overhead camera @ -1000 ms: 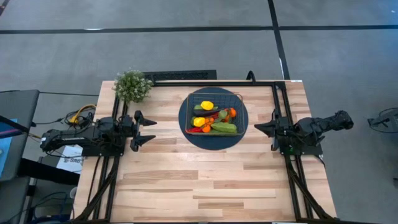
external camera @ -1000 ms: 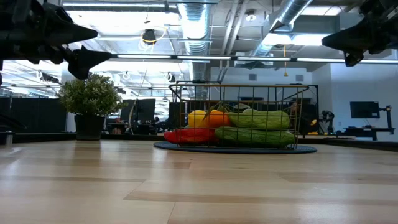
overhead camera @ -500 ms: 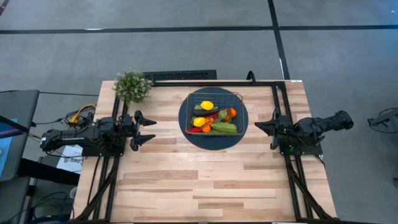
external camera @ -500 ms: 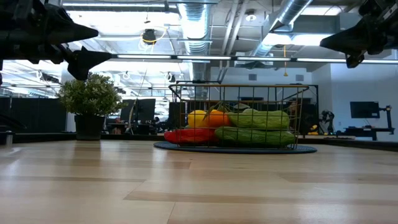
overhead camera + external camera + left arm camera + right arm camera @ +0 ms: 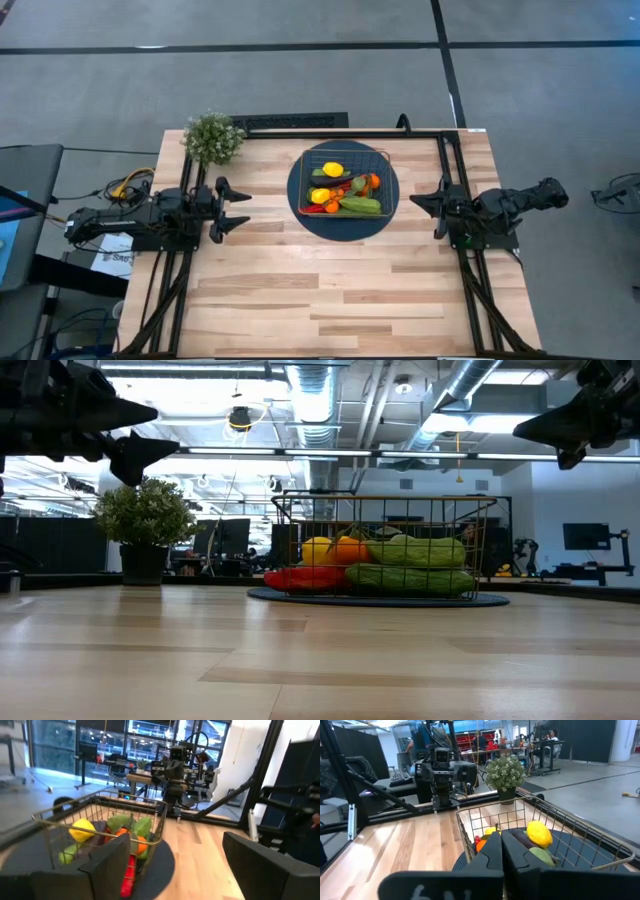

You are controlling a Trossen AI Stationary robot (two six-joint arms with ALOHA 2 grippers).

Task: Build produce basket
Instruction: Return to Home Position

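The dark wire basket (image 5: 345, 180) stands on a round dark blue mat (image 5: 300, 195) at the table's far middle. In it lies the produce (image 5: 345, 192): a yellow lemon (image 5: 332, 169), green cucumbers (image 5: 410, 565), a red pepper (image 5: 305, 577) and small oranges. My left gripper (image 5: 238, 208) hovers open above the table, left of the basket, pointing at it. My right gripper (image 5: 414, 206) hovers shut, right of the basket, pointing at it. The left wrist view shows the basket (image 5: 100, 827) past the wide-open fingers; the right wrist view shows the basket (image 5: 540, 835) behind the closed fingers.
A bushy green potted plant (image 5: 212, 137) stands at the table's far left corner. Black frame rails (image 5: 440, 135) run along the far edge and both sides. Bare wood tabletop (image 5: 330, 290) stretches from the mat toward the near edge.
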